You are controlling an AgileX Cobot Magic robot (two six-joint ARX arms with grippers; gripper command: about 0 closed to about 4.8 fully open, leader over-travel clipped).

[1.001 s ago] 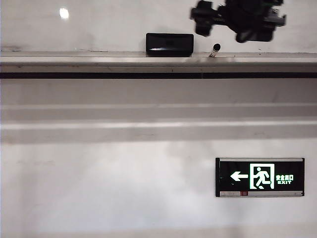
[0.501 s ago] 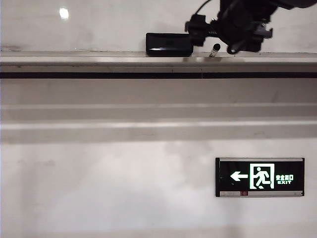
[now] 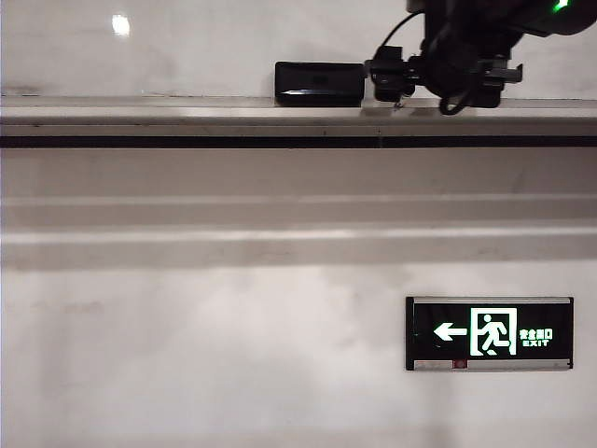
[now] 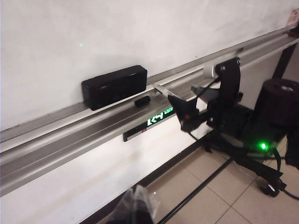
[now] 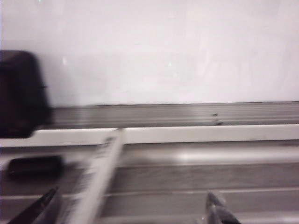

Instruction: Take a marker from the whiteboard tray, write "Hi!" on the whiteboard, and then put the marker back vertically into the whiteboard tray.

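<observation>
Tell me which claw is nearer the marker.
Right. The right claw straddles the marker on the whiteboard tray, its open fingers either side. The left claw hangs back, well below the tray and apart from the marker.

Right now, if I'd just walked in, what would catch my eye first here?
Probably the black right gripper hanging low over the whiteboard tray, its jaws open either side of the white marker. Next, the black eraser block sitting on the tray just left of it, and the glowing green exit sign on the wall below.
</observation>
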